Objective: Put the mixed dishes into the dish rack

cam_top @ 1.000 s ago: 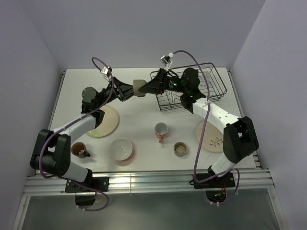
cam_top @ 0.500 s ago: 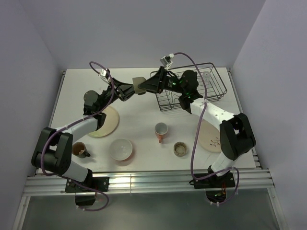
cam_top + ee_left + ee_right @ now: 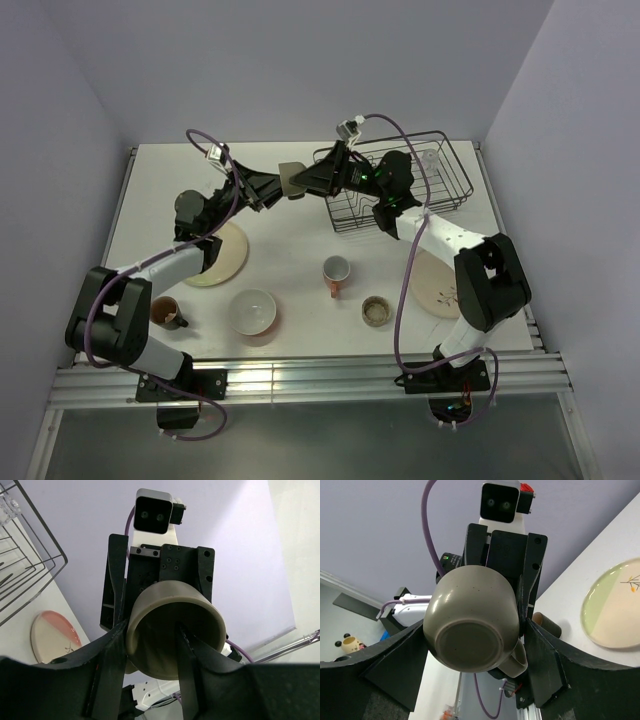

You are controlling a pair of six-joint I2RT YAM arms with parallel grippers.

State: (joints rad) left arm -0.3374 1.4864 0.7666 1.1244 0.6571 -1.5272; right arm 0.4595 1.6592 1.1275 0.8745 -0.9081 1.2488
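dishes nearer than the dish rack point(image 3: 452, 192), the white bowl point(image 3: 251, 311) and pink mug point(image 3: 336, 270), had not moved. just left of the rack, in the air, the olive cup point(image 3: 290, 180) had its wall between the left gripper's opened fingers, and the right gripper point(image 3: 306, 182) had edged in from the rack side to straddle its base: a handover, likely. whether the right fingers point(image 3: 395, 665) pressed yet could not be told; the right arm point(image 3: 440, 232) hid part of the rack's inside.
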